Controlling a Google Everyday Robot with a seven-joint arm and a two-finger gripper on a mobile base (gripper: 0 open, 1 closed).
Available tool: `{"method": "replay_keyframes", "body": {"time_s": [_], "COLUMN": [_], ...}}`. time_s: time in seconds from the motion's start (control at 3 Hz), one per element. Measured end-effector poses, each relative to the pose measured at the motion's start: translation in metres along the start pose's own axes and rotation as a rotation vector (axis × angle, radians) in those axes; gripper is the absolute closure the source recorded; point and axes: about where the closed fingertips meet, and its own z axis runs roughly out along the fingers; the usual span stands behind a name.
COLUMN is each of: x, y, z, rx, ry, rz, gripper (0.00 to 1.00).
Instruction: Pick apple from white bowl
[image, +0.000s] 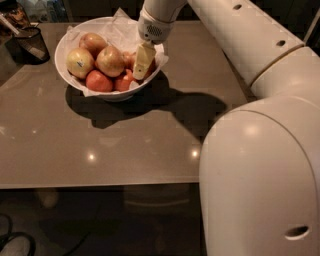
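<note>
The white bowl (64, 46), lined with crumpled white paper, stands at the back left of the table and holds several apples. A large red apple with yellowish streaks (111, 61) lies in the middle, with another like it (93, 42) behind. A yellow-green apple with a dark sticker (79, 62) lies at the left and smaller orange-red ones (98, 81) at the front. My gripper (142, 62) reaches down from the arm into the right side of the bowl. It is next to a reddish apple (128, 59) that it partly hides.
A small dark mesh cup (31, 44) with a utensil stands left of the bowl near the table's left edge. The brown table (125, 145) runs forward to its front edge. My white arm and body (260, 150) fill the right side.
</note>
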Motion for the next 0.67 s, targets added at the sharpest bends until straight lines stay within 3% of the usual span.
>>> {"method": "replay_keyframes", "body": {"time_s": [0.33,0.67], "x": [0.0014,0.0026], "y": [0.0002,0.0007], "z": [0.0053,0.0099], "rx": [-0.01,-0.013], "ry": [0.003,0.005], "rz": [0.001,-0.008], "gripper": [0.27,0.44]}}
